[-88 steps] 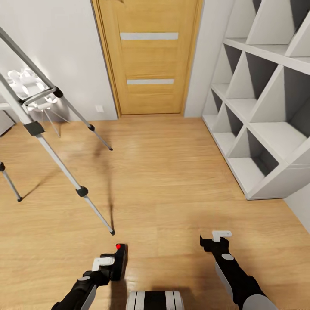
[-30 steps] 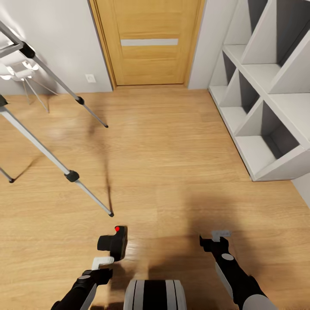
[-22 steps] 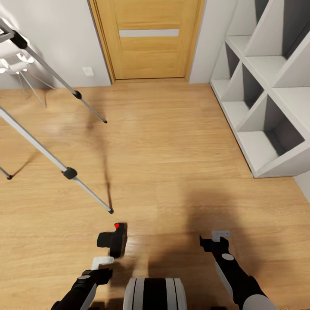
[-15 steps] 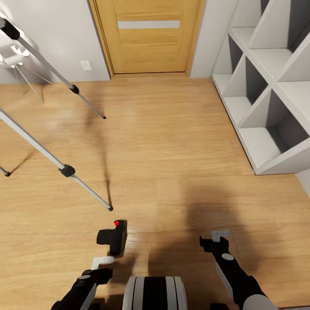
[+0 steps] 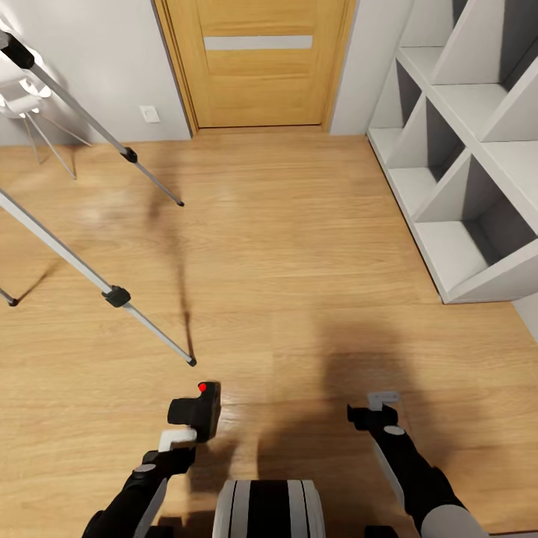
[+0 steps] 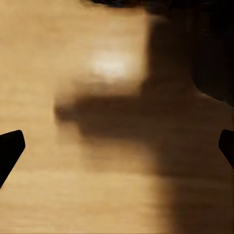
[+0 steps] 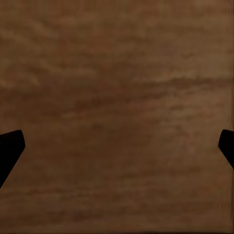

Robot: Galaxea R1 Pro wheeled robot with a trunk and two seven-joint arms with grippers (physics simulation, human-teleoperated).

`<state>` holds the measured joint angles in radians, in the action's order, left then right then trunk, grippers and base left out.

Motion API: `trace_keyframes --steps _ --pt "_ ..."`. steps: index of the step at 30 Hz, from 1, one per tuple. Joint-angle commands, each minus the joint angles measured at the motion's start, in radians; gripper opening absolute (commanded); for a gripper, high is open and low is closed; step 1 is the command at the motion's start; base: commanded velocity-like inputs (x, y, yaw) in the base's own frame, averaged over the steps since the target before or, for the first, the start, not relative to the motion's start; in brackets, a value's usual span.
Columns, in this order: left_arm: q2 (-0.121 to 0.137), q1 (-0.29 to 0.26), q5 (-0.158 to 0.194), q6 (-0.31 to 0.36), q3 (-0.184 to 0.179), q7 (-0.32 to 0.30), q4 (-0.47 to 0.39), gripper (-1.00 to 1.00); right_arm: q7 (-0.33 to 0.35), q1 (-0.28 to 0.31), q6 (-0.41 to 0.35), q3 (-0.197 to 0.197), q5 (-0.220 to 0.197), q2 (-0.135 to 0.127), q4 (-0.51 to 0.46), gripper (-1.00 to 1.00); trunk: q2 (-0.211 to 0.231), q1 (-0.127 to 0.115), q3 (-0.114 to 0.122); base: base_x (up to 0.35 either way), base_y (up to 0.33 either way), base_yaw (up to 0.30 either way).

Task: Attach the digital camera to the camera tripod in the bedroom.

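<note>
The digital camera, black with a red dot on top, lies on the wood floor just ahead of my left gripper. In the left wrist view the left gripper is open, its dark fingertips wide apart over bare floor and shadow. My right gripper hangs low over the floor to the right of the camera, and the right wrist view shows this gripper open over shaded planks. The camera tripod stands at the left; its slim silver legs slant down to black feet, and its head is out of view.
An oak door with a frosted strip is straight ahead in the grey wall. White cube shelves line the right side. A small white floor lamp stands behind the tripod legs. My own base shows at the bottom edge.
Over the earlier frames the head view tilted down. In the last half second my left arm reached forward, up to the camera's near side, and the right gripper edged forward.
</note>
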<state>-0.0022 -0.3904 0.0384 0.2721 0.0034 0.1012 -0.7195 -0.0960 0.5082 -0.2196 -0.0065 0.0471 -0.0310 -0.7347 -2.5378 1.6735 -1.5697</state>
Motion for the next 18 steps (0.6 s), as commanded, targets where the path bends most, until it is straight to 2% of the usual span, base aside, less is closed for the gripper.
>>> trace_keyframes --steps 1,6,7,8,12,18 --pt "0.000 0.000 0.005 0.005 0.000 0.003 -0.007 1.00 -0.001 0.000 -0.026 0.000 0.005 0.000 -0.014 1.00 0.000 0.000 -0.001 0.000 0.000 0.000" --pt "-0.001 0.000 0.006 0.005 -0.001 0.003 -0.018 1.00 -0.001 0.001 -0.117 0.002 0.006 0.001 -0.094 1.00 0.000 0.000 -0.001 0.000 0.000 0.000" --pt "-0.004 0.000 0.007 0.004 -0.003 0.002 -0.027 1.00 -0.001 0.000 -0.219 0.003 0.006 0.002 -0.193 1.00 0.000 0.000 -0.001 0.000 0.000 0.000" --pt "-0.005 0.000 0.005 0.004 -0.004 0.002 -0.032 1.00 0.000 0.000 -0.256 0.002 0.006 0.002 -0.225 1.00 0.000 0.000 -0.001 0.000 0.000 0.000" --pt "-0.008 0.000 0.001 0.004 -0.006 0.003 -0.039 1.00 0.001 0.000 -0.310 0.000 0.000 0.000 -0.270 1.00 0.000 0.000 -0.001 0.000 0.000 0.000" --pt "-0.009 0.000 0.000 0.004 -0.007 0.002 -0.039 1.00 0.003 0.000 -0.325 -0.002 -0.003 -0.001 -0.279 1.00 0.000 0.000 -0.001 0.000 0.000 0.000"
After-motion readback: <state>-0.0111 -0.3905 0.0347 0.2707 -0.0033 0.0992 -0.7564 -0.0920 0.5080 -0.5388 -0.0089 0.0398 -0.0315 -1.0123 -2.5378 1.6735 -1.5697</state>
